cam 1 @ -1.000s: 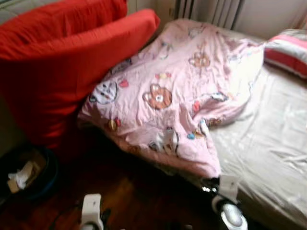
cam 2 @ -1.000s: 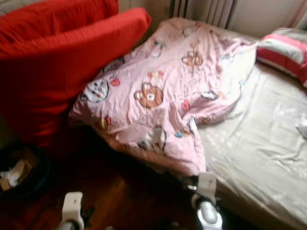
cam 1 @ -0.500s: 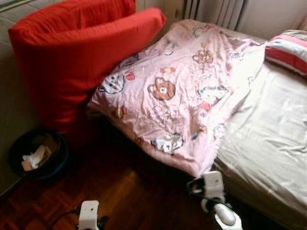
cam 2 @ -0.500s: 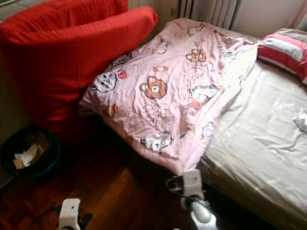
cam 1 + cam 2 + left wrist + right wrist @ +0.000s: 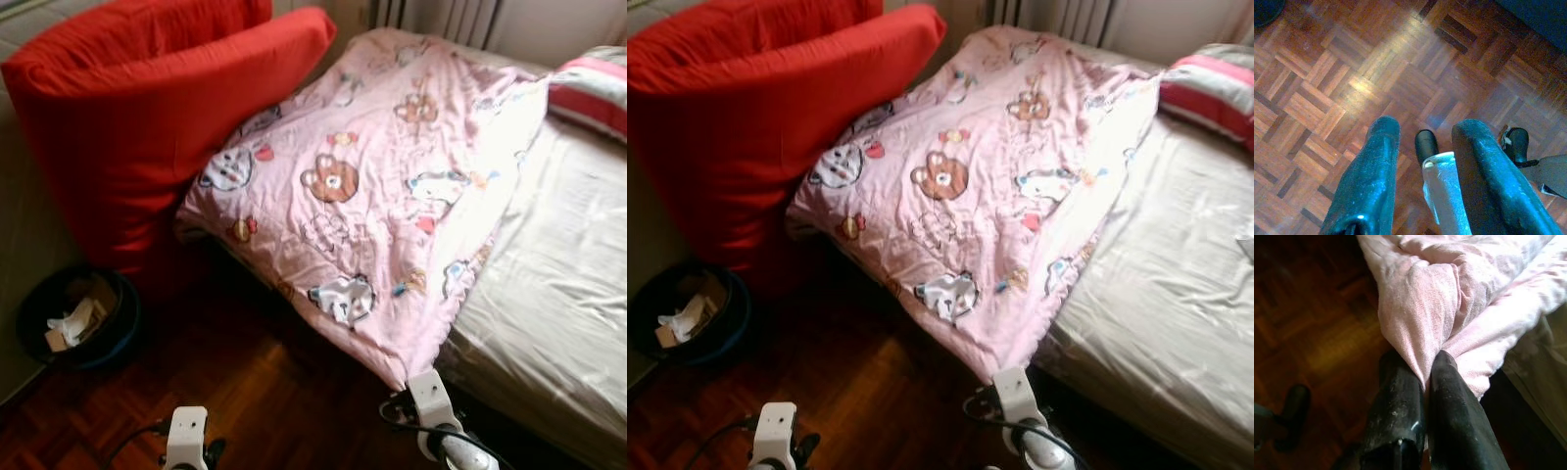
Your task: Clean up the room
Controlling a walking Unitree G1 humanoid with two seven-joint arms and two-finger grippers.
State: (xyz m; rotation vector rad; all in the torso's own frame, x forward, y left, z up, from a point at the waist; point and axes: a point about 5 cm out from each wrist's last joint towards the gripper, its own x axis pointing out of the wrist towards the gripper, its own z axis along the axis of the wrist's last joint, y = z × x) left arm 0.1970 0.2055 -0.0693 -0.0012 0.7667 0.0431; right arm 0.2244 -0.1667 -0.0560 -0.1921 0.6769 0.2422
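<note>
Cloth over glossy wood

A soft, matt pink quilt (image 5: 372, 196) is seen; the sheet (image 5: 558, 284) looks satiny, the parquet floor (image 5: 1327, 88) polished, the red cushion (image 5: 127, 127) finely ribbed.

Strong light falls from the far side of the bed (image 5: 549, 294), washing out the folded edge of the pink blanket (image 5: 372, 196) and leaving a glossy sheen on the sheet. Nearer than the blanket, the parquet floor (image 5: 255, 392) lies in deep shadow, darkest under the blanket's hanging edge and around the bin (image 5: 73, 318). Both eye views are slightly soft. In the left wrist view a bright patch of glare crosses the floor; the right wrist view shows the floor dim and murky.
</note>
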